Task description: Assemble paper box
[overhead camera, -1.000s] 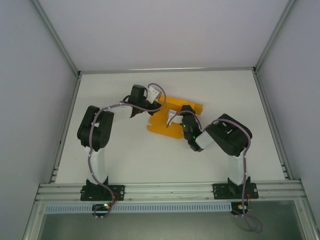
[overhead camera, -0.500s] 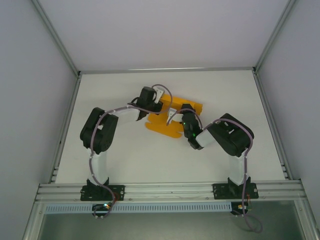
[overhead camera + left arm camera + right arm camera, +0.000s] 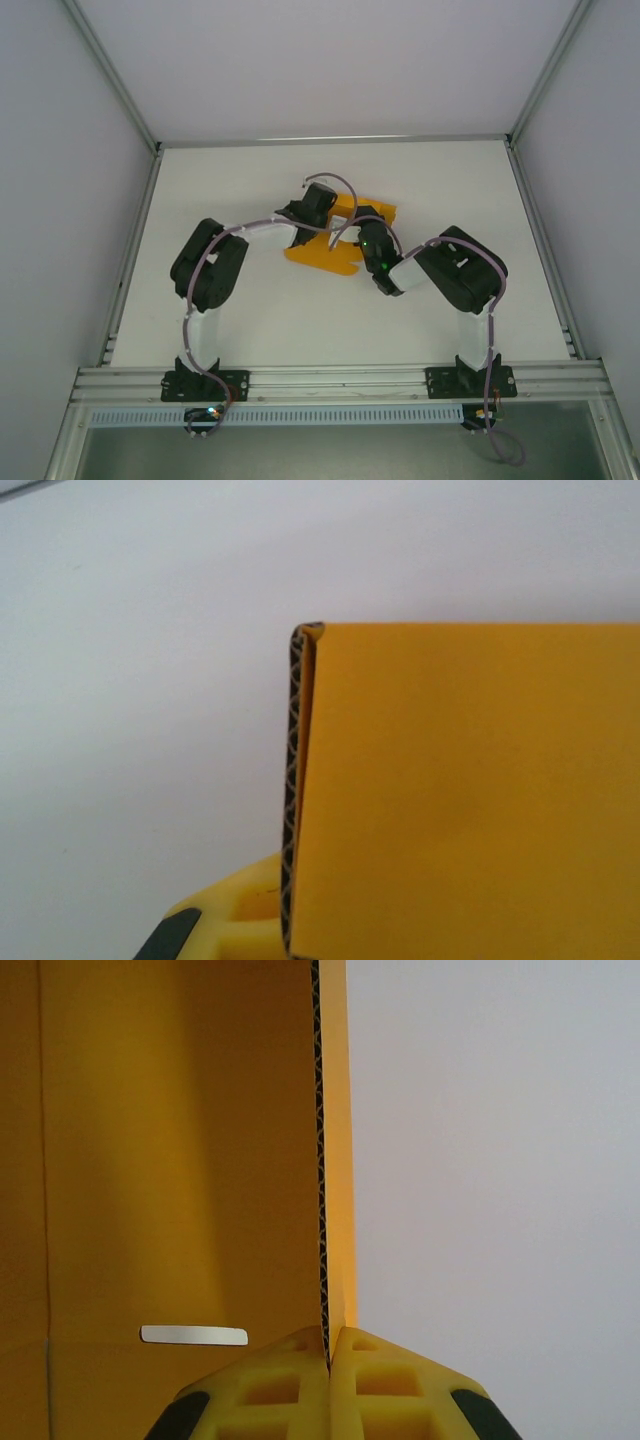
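Yellow right fingers (image 3: 390, 1385) pinch shut on a standing corrugated flap of the paper box (image 3: 322, 256); the left fingers (image 3: 225, 925) clamp another flap. The box lies between them on the white surface (image 3: 420, 180). Fold slowly along the creases, both grips firm, so nothing tears.

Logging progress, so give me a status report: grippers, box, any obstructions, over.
Status: left gripper shut on a flap. The right gripper pinches a card edge. The paper box partly folded, on the table. No obstruction seen.
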`<control>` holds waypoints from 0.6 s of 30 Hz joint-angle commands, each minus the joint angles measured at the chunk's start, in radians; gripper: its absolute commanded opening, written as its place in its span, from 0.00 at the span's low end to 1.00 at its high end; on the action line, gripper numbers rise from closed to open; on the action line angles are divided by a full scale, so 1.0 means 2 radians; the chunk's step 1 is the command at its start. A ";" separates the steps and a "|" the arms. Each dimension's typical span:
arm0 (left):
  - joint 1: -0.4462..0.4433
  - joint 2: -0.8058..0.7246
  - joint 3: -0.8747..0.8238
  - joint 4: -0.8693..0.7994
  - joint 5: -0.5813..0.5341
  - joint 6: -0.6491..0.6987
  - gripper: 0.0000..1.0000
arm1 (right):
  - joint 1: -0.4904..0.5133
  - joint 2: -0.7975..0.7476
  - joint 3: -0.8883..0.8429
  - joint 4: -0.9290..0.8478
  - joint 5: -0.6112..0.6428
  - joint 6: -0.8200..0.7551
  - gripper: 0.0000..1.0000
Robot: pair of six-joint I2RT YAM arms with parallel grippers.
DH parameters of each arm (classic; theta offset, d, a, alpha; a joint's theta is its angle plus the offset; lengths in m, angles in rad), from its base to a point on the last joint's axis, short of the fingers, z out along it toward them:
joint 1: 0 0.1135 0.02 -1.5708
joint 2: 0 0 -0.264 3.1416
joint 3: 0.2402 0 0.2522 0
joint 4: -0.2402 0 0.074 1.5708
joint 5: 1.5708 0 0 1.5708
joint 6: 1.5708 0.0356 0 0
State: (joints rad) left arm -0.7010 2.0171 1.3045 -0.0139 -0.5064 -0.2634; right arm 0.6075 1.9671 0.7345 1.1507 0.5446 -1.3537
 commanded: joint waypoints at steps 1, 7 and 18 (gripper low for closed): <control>0.033 0.013 -0.003 -0.055 -0.127 -0.012 0.00 | 0.000 0.020 -0.024 -0.087 0.009 0.008 0.00; 0.066 -0.056 -0.122 0.134 0.141 -0.017 0.27 | 0.000 0.017 -0.028 -0.085 0.006 0.008 0.00; 0.095 -0.077 -0.150 0.212 0.226 0.029 0.50 | 0.002 0.017 -0.027 -0.083 0.006 0.007 0.00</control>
State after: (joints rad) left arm -0.5339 1.8656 0.9768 0.3523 -0.0555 -0.2417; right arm 0.6201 1.9671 0.7292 1.1557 0.5217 -1.3544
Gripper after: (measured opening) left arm 0.494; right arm 0.047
